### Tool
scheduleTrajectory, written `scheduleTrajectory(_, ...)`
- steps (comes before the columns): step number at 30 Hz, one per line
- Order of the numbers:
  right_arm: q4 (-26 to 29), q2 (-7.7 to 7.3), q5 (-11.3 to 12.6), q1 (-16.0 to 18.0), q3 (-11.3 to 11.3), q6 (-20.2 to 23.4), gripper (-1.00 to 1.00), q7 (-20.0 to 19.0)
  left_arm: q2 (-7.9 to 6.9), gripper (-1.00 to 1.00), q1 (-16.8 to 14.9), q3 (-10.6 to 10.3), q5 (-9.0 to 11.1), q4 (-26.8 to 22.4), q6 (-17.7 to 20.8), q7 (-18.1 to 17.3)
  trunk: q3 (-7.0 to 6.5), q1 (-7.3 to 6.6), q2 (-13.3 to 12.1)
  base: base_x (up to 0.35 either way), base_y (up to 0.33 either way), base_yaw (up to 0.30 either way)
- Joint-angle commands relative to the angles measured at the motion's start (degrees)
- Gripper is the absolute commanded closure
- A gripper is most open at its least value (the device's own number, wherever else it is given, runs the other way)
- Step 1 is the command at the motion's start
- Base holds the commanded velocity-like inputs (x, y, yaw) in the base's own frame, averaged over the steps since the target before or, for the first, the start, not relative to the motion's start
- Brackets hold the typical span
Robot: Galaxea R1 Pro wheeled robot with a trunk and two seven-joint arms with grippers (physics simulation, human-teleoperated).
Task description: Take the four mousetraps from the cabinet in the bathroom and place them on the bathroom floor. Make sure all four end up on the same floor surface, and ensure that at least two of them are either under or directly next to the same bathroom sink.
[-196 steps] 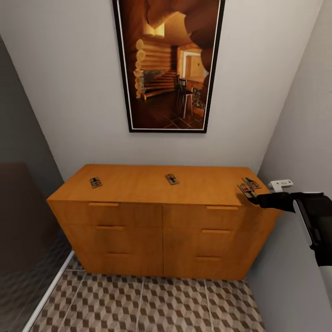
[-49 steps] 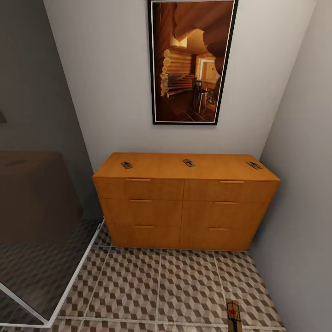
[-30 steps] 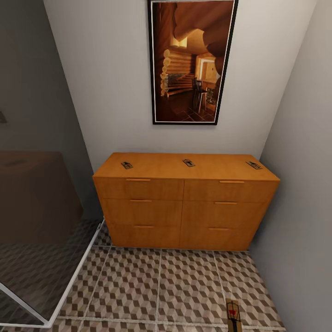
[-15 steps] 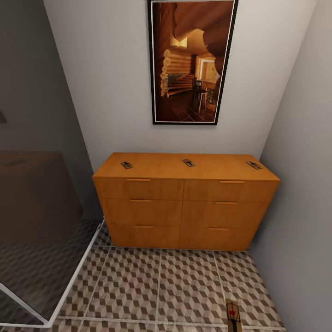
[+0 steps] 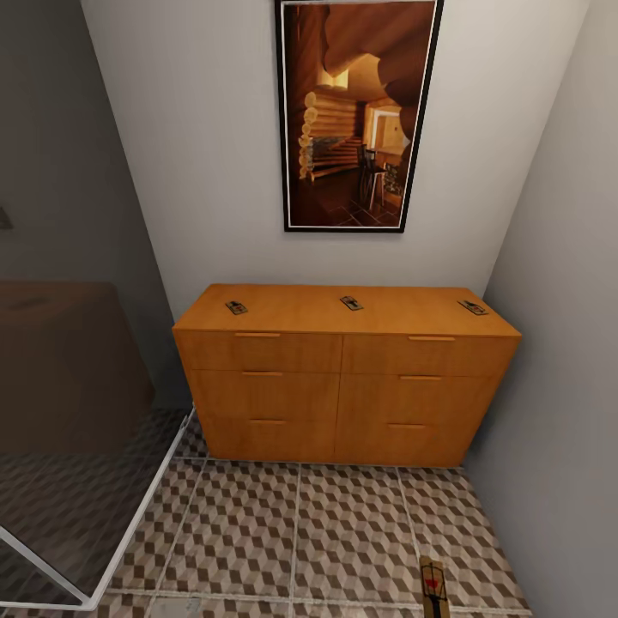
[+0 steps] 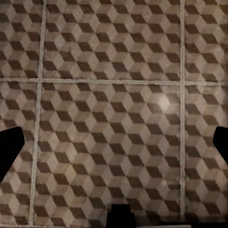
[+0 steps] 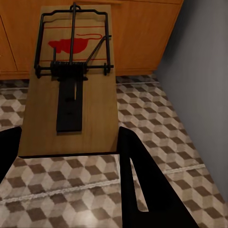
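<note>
The right gripper (image 7: 71, 147) is clamped on one mousetrap (image 7: 71, 80), its dark fingers (image 7: 142, 190) at the board's near end and the red mark and wire at the end away from the hand, held above the bathroom floor (image 7: 156, 123) close to the orange cabinet (image 7: 137, 38). The left gripper (image 6: 114, 147) has its fingers spread wide apart with just cube-pattern tiles in between. Three more mousetraps, left (image 5: 236, 306), middle (image 5: 350, 302) and right (image 5: 471, 306), sit spaced out on the cabinet top, well beyond either hand.

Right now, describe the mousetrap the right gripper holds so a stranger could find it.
Start at the orange cabinet under the painting. Above the tiled floor before its right end is the held mousetrap; unlike three others on the cabinet top, it is low.
</note>
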State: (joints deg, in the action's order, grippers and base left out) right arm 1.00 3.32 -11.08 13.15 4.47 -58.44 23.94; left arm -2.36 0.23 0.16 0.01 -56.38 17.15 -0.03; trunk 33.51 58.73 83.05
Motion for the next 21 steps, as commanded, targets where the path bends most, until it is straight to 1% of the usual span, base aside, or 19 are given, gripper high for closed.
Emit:
scheduleTrajectory(1, -0.03, 0.01, -0.44, 0.03, 0.45, -0.15, 1.0, -0.04, -0.01, -1.0, 0.03, 0.02, 0.02, -1.56, 1.58, -0.02, 0.05, 0.0, 0.03, 0.0, 0.0, 0.0)
scheduleTrajectory(2, -0.03, 0.01, -0.44, 0.03, 0.44, -0.16, 1.0, -0.06, -0.01, -1.0, 0.03, 0.02, 0.03, -2.82, 2.68, -0.02, 0.05, 0.0, 0.03, 0.0, 0.0, 0.0)
scheduleTrajectory(4, -0.03, 0.01, -0.44, 0.03, 0.44, -0.17, 1.0, -0.09, -0.01, -1.0, 0.03, 0.02, 0.07, -7.72, 6.33, 0.0, 0.05, 0.0, 0.03, 0.0, 0.0, 0.0)
scheduleTrajectory(5, -0.03, 0.02, -0.44, 0.03, 0.44, -0.17, 1.0, -0.09, 0.01, -1.0, 0.03, 0.02, 0.09, -8.89, 7.09, 0.0, 0.05, 0.0, 0.03, 0.0, 0.0, 0.0)
scheduleTrajectory(6, -0.03, 0.0, -0.44, 0.03, 0.45, -0.16, 1.0, -0.11, 0.03, -1.0, 0.03, 0.0, 0.15, -11.1, 8.4, 0.01, 0.05, 0.0, 0.03, 0.0, 0.0, 0.0)
scheduleTrajectory(8, -0.03, -0.03, -0.44, 0.03, 0.45, -0.17, 1.0, -0.11, 0.16, -1.0, 0.03, -0.09, 0.19, -13.06, 9.54, 0.02, 0.05, 0.0, 0.03, 0.0, 0.0, 0.0)
scheduleTrajectory(10, -0.03, -0.05, -0.44, 0.03, 0.45, -0.17, 1.0, -0.12, 0.93, -1.0, 0.03, -0.16, 0.19, -15.5, 11.13, 0.02, 0.05, 0.0, 0.03, 0.0, 0.0, 0.0)
scheduleTrajectory(11, -0.03, -0.09, -0.44, 0.03, 0.45, -0.17, 1.0, -0.11, 1.64, -1.0, 0.03, -0.19, 0.18, -17.02, 12.22, 0.03, 0.05, 0.0, 0.03, 0.0, 0.0, 0.0)
scheduleTrajectory(13, -0.03, -0.11, -0.44, 0.03, 0.45, -0.18, 1.0, -0.11, 2.17, -1.0, 0.03, -0.21, 0.17, -18.73, 13.37, 0.03, 0.05, 0.0, 0.03, 0.0, 0.0, 0.0)
scheduleTrajectory(14, -0.03, -0.13, -0.44, 0.03, 0.45, -0.18, 1.0, -0.12, 2.54, -1.0, 0.03, -0.22, 0.17, -20.66, 14.59, 0.03, 0.05, 0.0, 0.03, 0.0, 0.0, 0.0)
scheduleTrajectory(15, -0.03, -0.15, -0.44, 0.03, 0.45, -0.18, 1.0, -0.12, 2.68, -1.0, 0.03, -0.23, 0.17, -21.68, 15.22, 0.03, 0.05, 0.0, 0.03, 0.0, 0.0, 0.0)
scheduleTrajectory(16, -0.03, -0.19, -0.44, 0.03, 0.45, -0.16, 1.0, -0.12, 2.88, -1.0, 0.03, -0.23, 0.17, -23.75, 16.55, 0.03, 0.05, 0.0, 0.03, 0.0, 0.0, 0.0)
scheduleTrajectory(18, -0.03, -0.21, -0.44, 0.03, 0.45, -0.17, 1.0, -0.12, 3.01, -1.0, 0.02, -0.24, 0.17, -25.82, 17.99, 0.03, 0.05, 0.0, 0.03, 0.0, 0.0, 0.0)
scheduleTrajectory(19, -0.03, -0.26, -0.47, 0.03, 0.45, -0.17, 1.0, -0.12, 3.09, -1.0, -0.01, -0.24, 0.17, -27.78, 19.48, 0.03, 0.05, 0.0, 0.03, 0.0, 0.0, 0.0)
scheduleTrajectory(21, -0.03, -0.28, -0.49, 0.03, 0.45, -0.17, 1.0, -0.12, 3.16, -1.0, -0.04, -0.24, 0.16, -29.41, 21.0, 0.03, 0.05, 0.0, 0.03, 0.0, 0.0, 0.0)
